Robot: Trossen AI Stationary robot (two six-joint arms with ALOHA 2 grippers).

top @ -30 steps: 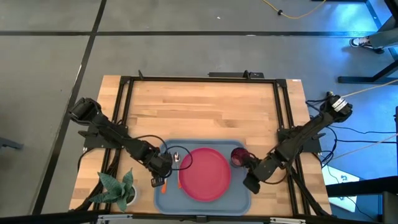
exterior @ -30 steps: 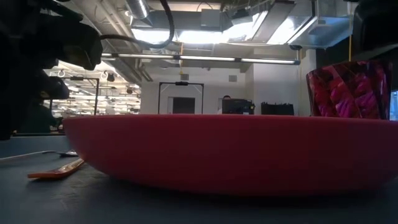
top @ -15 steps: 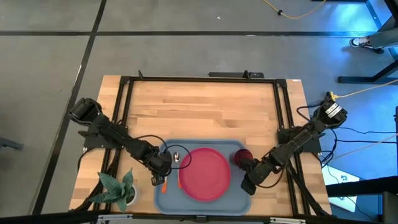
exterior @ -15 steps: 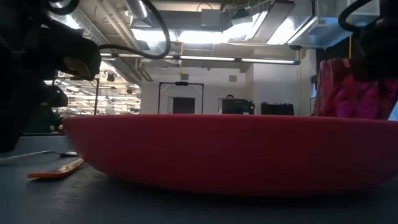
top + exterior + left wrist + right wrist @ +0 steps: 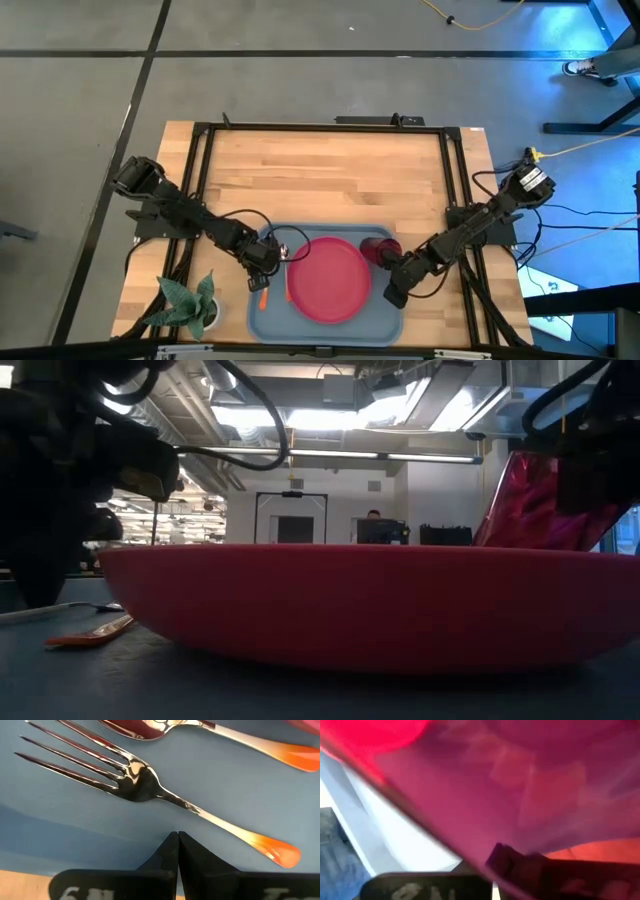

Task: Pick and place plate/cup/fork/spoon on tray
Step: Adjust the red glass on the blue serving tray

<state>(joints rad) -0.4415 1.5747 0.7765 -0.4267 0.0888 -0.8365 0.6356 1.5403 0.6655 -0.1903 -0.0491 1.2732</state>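
The pinkish-red plate [image 5: 331, 279] lies in the middle of the grey-blue tray [image 5: 385, 325] and fills the low view [image 5: 370, 605]. The fork [image 5: 150, 790] and the spoon [image 5: 215, 732] lie flat, side by side, on the tray's left part. My left gripper [image 5: 268, 257] is shut just over the tray beside the fork's handle; its fingertips [image 5: 177, 842] hold nothing. My right gripper [image 5: 392, 263] is shut on the dark red cup [image 5: 377, 250], which is over the tray's far right part beside the plate. The cup also shows tilted in the low view [image 5: 540, 500]. My right gripper holds the cup by its wall [image 5: 530, 820], coming slanting from the table's right and far side. One dark finger [image 5: 507, 860] lies against the wall; the cup hides the other. The cup is tilted; the plate hides its base, so I cannot tell whether it rests on the tray.
A green plant [image 5: 192, 303] stands at the table's near left corner, beside the tray. Black frame rails [image 5: 200, 160] run along the table's left, right and far sides. Bare wood [image 5: 320, 175] lies beyond the tray.
My right gripper has tipped the cup from upright to tilted. My left gripper has shifted a little toward the plate, staying shut.
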